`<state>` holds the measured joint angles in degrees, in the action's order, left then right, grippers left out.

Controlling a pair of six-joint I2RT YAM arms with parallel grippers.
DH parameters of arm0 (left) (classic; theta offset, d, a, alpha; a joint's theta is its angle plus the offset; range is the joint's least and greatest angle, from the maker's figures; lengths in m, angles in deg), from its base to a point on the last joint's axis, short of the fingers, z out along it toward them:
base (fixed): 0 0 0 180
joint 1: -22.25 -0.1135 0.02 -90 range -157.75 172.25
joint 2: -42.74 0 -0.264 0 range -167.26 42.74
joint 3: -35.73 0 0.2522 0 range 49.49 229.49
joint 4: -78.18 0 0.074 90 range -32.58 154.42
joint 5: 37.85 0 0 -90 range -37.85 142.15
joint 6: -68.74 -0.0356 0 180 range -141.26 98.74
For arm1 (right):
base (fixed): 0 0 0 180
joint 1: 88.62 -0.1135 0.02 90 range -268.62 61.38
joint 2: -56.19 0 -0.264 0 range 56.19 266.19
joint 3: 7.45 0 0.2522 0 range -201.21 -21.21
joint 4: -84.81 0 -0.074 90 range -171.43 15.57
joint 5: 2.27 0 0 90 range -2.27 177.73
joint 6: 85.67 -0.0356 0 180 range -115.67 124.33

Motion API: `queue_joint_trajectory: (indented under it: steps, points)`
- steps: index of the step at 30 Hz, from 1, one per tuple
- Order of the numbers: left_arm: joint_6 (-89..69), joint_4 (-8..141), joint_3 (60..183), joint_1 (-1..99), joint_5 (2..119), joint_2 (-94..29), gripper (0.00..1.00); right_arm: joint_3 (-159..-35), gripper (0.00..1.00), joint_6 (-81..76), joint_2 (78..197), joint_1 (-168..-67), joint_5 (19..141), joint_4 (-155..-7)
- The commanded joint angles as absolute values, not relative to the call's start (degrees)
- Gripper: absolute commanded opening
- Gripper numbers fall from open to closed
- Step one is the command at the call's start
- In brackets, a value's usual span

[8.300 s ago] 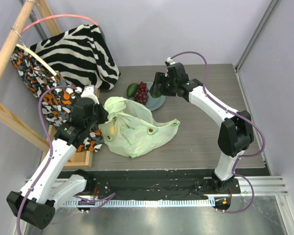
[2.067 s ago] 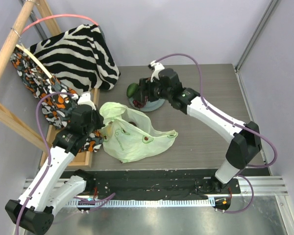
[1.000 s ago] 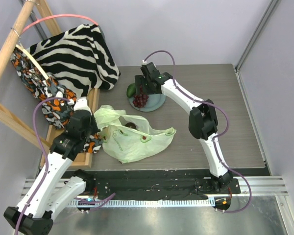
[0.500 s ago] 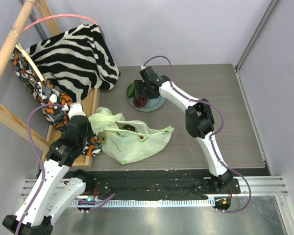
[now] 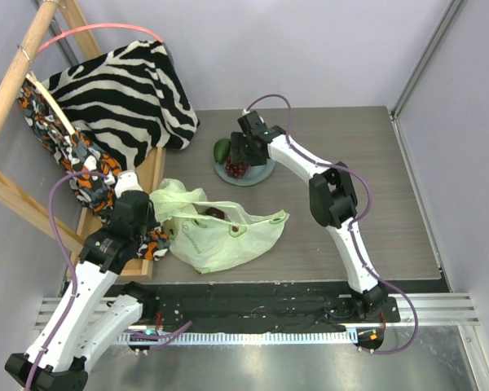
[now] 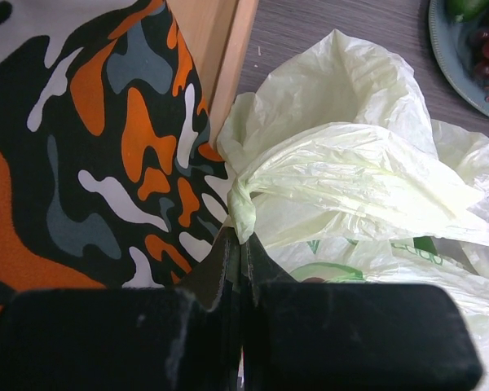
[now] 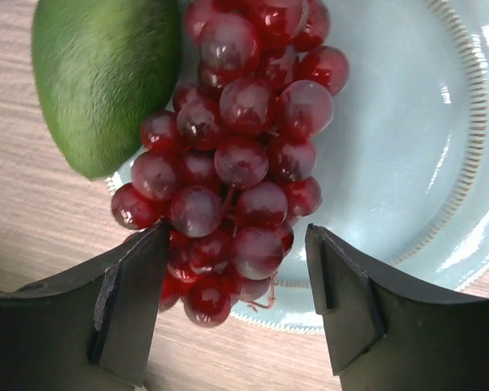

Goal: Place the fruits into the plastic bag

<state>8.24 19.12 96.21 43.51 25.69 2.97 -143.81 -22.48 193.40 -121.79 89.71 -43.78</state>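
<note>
The pale green plastic bag (image 5: 220,232) lies on the table with its mouth held up; a dark round fruit (image 5: 215,213) shows inside. My left gripper (image 6: 240,244) is shut on the bag's handle (image 6: 243,208). The red grape bunch (image 7: 228,155) and the green avocado (image 7: 102,77) lie on the grey-blue plate (image 7: 407,147), which also shows in the top view (image 5: 257,171). My right gripper (image 7: 238,261) is open just above the plate, its fingers either side of the bunch's lower grapes. Lemon and lime are hidden.
A zebra-striped cloth (image 5: 130,90) and an orange-patterned cloth (image 6: 98,155) hang on a wooden rack (image 5: 16,90) at the left. A wooden tray edge (image 6: 228,49) runs beside the bag.
My right gripper has dropped lower over the grape bunch on the plate. My left arm has pulled the bag handle toward the left, opening the bag's mouth.
</note>
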Motion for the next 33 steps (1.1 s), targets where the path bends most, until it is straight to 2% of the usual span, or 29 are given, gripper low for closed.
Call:
queue_joint_trajectory:
  steps: [1, 5, 17, 25, 33]
  points:
    - [10.2, 19.24, 97.3, 43.08, 24.29, 2.75, 0.0, -141.62, 0.72, -23.97, 191.29, -119.74, 91.33, -45.66]
    - [10.12, 19.59, 97.39, 43.17, 24.46, 2.4, 0.0, -140.39, 0.7, -25.11, 191.28, -118.86, 89.93, -46.27]
    - [10.82, 20.47, 96.42, 43.17, 24.46, 3.28, 0.0, -133.27, 0.47, -26.87, 186.19, -116.84, 91.86, -48.82]
    - [10.73, 21.61, 95.72, 43.08, 24.82, 3.54, 0.0, -128.97, 0.4, -26.44, 182.85, -115.78, 90.02, -52.07]
    - [10.73, 23.63, 95.19, 43.17, 25.08, 3.72, 0.0, -125.27, 0.19, -24.85, 179.6, -114.91, 89.58, -54.45]
